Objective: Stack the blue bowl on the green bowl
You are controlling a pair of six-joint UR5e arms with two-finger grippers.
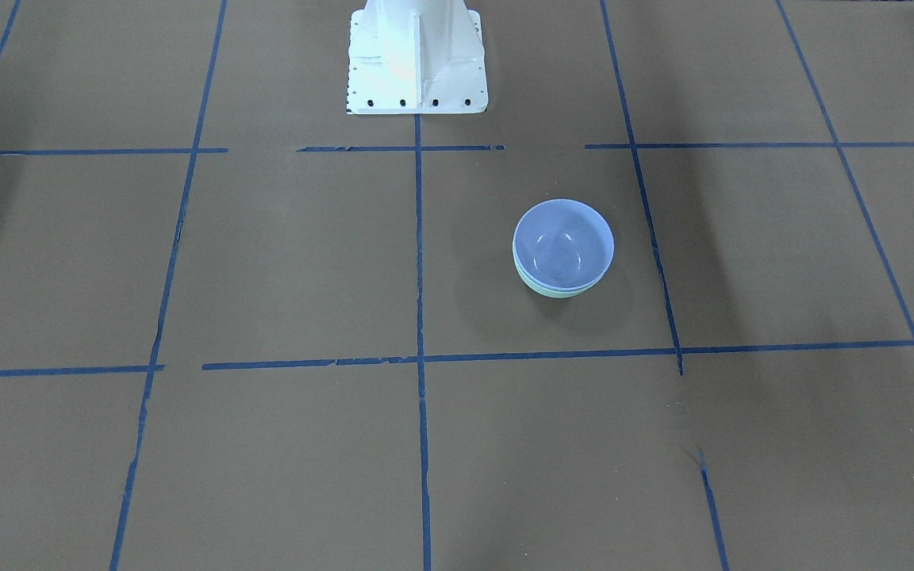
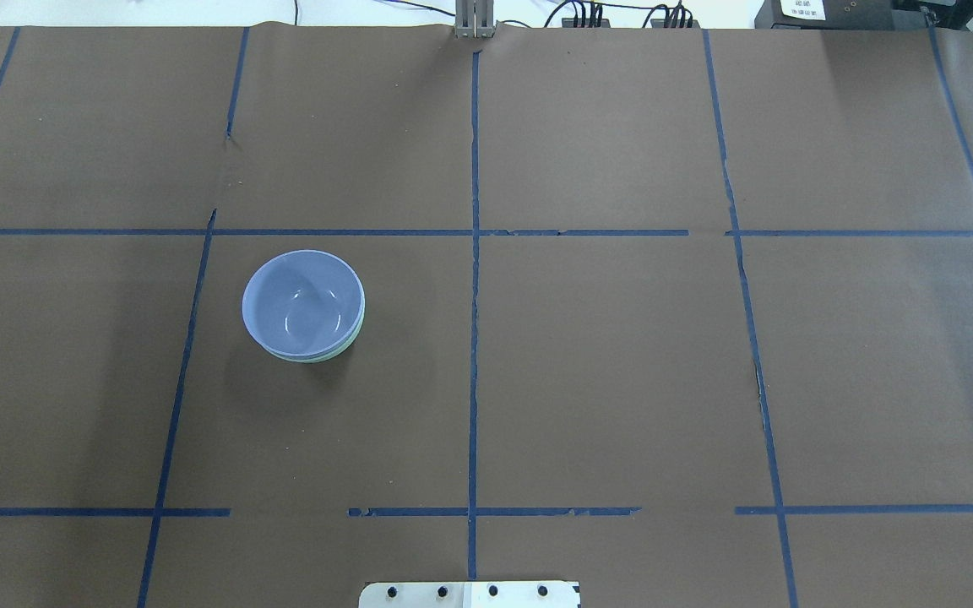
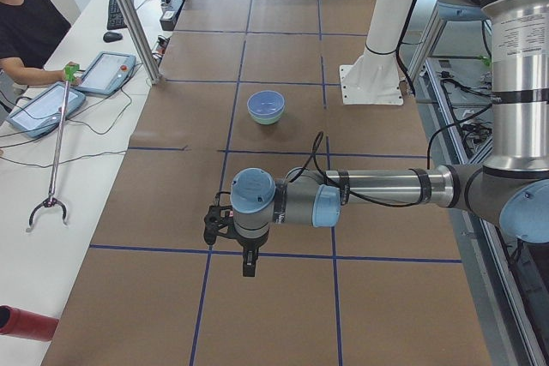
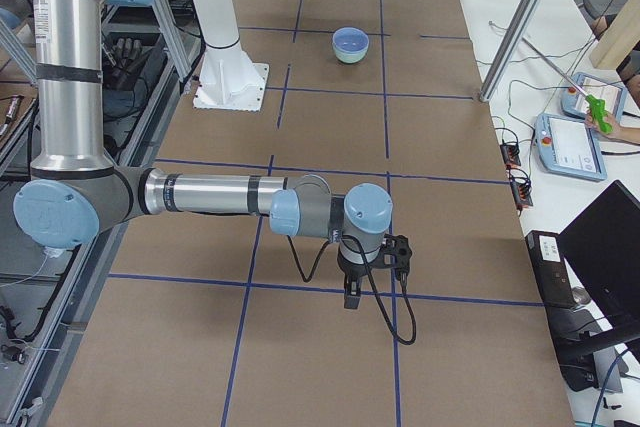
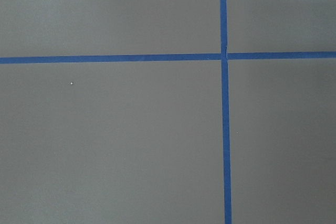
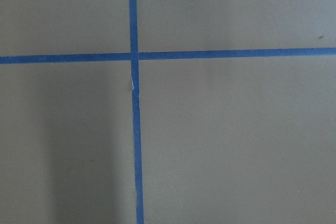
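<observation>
Bowls: two, one blue bowl (image 1: 563, 242) and one green bowl (image 1: 556, 291).
Blue bowl: sits upright inside the green bowl, on the robot's left.
Grippers: two, left gripper (image 3: 249, 265) and right gripper (image 4: 352, 297), well apart from the bowls.
Fingers: cannot tell whether apart or together.

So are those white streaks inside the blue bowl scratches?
Likely glare: the overhead exterior view shows curved highlights inside the glossy blue bowl, the exterior front-facing view similar ones; there the white robot base is washed out.
</observation>
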